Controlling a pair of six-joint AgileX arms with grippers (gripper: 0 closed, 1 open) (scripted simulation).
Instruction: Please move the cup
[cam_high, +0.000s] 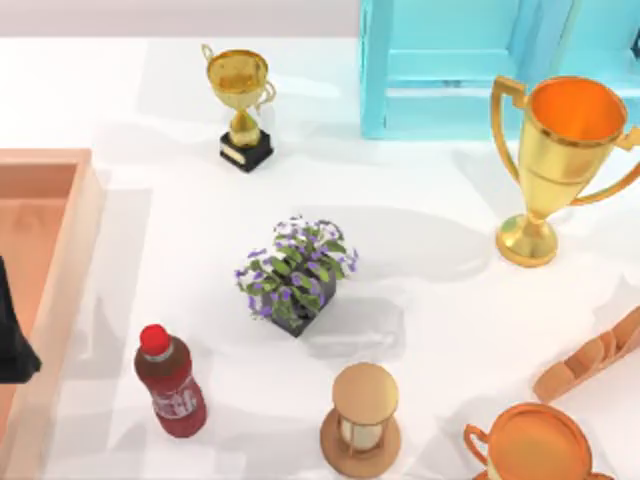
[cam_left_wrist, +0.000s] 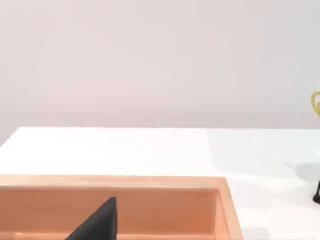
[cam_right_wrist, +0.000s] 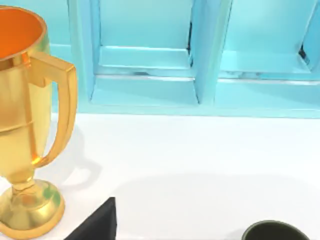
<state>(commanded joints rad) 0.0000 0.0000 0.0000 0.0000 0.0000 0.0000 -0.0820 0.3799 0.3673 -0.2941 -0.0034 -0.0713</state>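
Three cup-shaped things stand on the white table. A large golden trophy cup with an orange inside is at the right, also close in the right wrist view as the trophy. A small golden trophy on a black base stands at the back. A copper-coloured cup with handles sits at the front right edge. A dark green round rim peeks in near the right wrist. My left arm hangs over the orange tray at the left; one dark finger shows. One dark finger of my right gripper shows near the large trophy's foot.
A potted purple-flowered plant stands mid-table. A red bottle and a wooden hourglass are at the front. A light blue shelf unit fills the back right. A tan ridged rack lies at the right edge.
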